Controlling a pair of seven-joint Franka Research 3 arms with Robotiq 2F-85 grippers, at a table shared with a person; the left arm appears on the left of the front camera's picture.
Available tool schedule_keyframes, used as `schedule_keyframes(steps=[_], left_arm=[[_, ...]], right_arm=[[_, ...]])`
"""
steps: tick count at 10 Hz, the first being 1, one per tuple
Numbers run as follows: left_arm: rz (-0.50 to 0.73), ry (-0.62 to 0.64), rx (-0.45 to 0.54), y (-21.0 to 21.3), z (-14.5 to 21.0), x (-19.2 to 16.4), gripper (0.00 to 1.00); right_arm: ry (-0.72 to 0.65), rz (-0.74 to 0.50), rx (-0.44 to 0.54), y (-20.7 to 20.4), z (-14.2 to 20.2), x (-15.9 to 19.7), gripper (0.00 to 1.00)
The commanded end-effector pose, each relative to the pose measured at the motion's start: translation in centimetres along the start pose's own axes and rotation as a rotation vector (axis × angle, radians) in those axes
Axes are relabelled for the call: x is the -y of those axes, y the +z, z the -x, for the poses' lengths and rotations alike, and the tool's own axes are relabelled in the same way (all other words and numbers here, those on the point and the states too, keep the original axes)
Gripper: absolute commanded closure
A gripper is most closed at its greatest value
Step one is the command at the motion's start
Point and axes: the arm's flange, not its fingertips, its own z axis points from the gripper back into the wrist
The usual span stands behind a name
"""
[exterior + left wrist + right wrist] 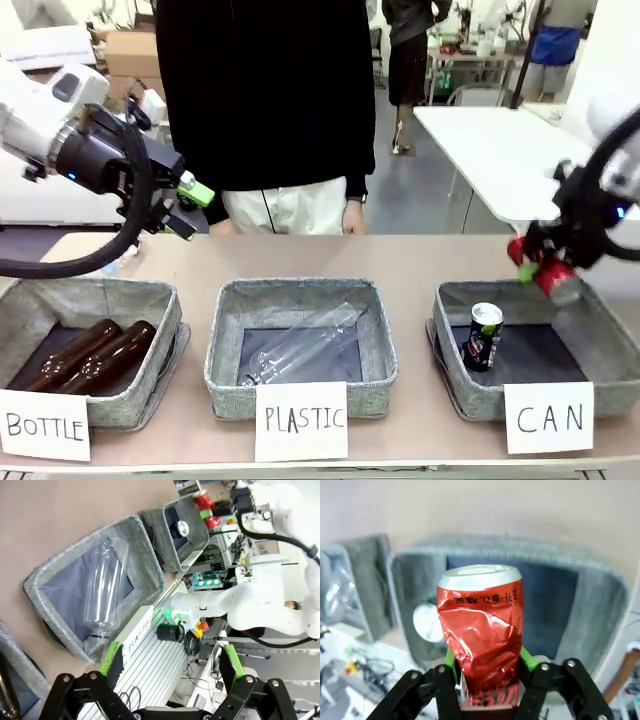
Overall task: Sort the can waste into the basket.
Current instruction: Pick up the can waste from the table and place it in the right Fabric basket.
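Red can (482, 630), squeezed tight in the right gripper (487, 672), should hang over the middle of the CAN basket (460, 385) before it drops; left gripper (170, 662) is wide open and empty.

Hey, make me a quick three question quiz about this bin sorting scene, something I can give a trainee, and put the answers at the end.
1. Multiple choice: what is the right gripper holding?
A. a brown glass bottle
B. a crumpled red can
C. a clear plastic bottle

2. True or false: the black can already stands inside the CAN basket.

3. Fill in: the left gripper is ____ and holds nothing.

Key
1. B. The green pads squeeze the red can just above the CAN basket.
2. True. It stands upright on the dark floor.
3. Open. Its fingers are spread wide, with only background between them.
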Motion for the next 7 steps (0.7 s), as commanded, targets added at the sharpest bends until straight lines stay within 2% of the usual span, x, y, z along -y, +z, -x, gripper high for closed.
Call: schedule_keyframes(steps=[1, 5, 6, 7], left_arm=[[-0.005, 0.004, -0.014, 0.36, 0.11, 0.16, 0.0], [-0.005, 0.004, -0.014, 0.36, 0.11, 0.16, 0.0], [-0.005, 0.004, -0.014, 0.36, 0.11, 0.16, 0.0], [-0.005, 0.004, -0.014, 0.36, 0.11, 0.16, 0.0]], right_arm=[[0.051, -0.03, 0.004, -1.05, 0.31, 1.28, 1.0], [0.075, -0.067, 0.008, -0.85, 0.45, 2.01, 1.0], [0.066, -0.073, 0.013, -0.74, 0.39, 2.09, 0.0], [0.072, -0.076, 0.01, -0.7, 0.27, 2.03, 0.0]])
